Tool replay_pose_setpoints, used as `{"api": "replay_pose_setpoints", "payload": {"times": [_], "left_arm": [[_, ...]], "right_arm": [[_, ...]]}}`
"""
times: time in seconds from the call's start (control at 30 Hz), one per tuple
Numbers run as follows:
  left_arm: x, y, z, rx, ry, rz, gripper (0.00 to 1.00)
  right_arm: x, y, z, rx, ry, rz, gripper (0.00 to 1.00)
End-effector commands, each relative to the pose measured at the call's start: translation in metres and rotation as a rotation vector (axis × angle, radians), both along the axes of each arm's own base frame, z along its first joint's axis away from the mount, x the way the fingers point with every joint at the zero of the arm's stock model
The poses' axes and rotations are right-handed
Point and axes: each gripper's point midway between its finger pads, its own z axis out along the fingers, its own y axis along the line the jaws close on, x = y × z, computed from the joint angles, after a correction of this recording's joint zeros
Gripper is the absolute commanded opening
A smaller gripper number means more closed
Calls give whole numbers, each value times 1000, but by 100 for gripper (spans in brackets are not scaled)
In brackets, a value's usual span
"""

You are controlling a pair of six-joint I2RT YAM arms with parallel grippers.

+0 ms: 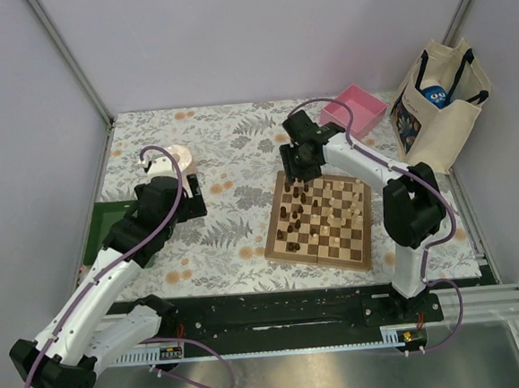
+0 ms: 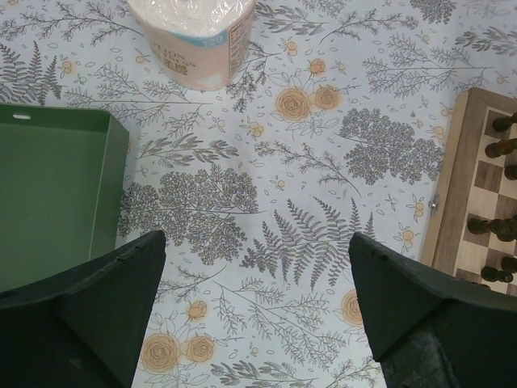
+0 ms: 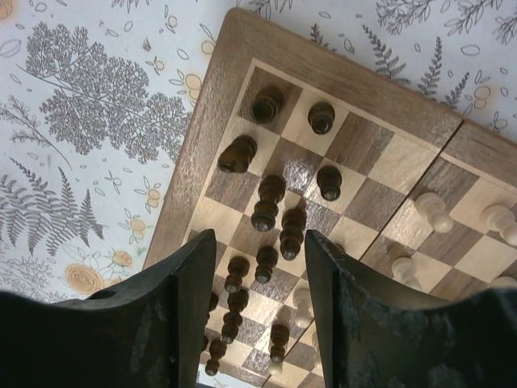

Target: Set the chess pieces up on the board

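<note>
Right gripper (image 3: pixel 258 238) fills the near edge of its wrist view. Its jaws are apart w/ nothing clamped, hanging over the dark-side corner of the board (image 3: pixel 202 121). Btwn and just beyond the jaws is a tight knot of chess pieces (image 3: pixel 292 230). These are dark pieces (image 3: pixel 271 202), several nearly touching and not in tidy ranks.

Judgement: the step in hand is prob. singling out one dark man for its home square. To do it well:
- narrow the opening first (neighbours sit just beside, easy to knock)
- drop straight down and straddle one piece only
- pinch low on the body
- lift vertically before travelling

Most pieces look upright, long axis vertical, heads toward the camera. For the dark piece by the border (image 3: pixel 240 153) I can't tell if it stands or lies. Pale pieces (image 3: pixel 432 212) stand on the other half, apart from the jaws. The board is square, so no long axis. It lies slightly skewed to the near edge of the desk (image 2: pixel 323 162), right of centre.

Left gripper (image 2: pixel 257 238) hovers over bare cloth left of the board, jaws wide apart, empty. Green tray (image 2: pixel 48 194) and paper roll (image 2: pixel 194 40) are on that side. Pink tray (image 1: pixel 354 110) and tote bag (image 1: pixel 442 108) are beyond the board.
</note>
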Motion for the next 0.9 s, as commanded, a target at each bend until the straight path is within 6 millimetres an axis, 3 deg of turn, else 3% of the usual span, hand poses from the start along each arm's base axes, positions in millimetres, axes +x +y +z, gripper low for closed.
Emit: {"api": "replay_pose_setpoints", "payload": {"times": [0.0,0.47,0.87], "left_arm": [[5,5,4,27,-8,23,99],[2,7,7,18,-23,23,99],[3,7,7,21,-20,27,99]], "right_arm": [[11,10,8,-16,-36,9,57],[11,11,-23,-61,23,3,51],[13,12,-24,-64,15,20,43]]}}
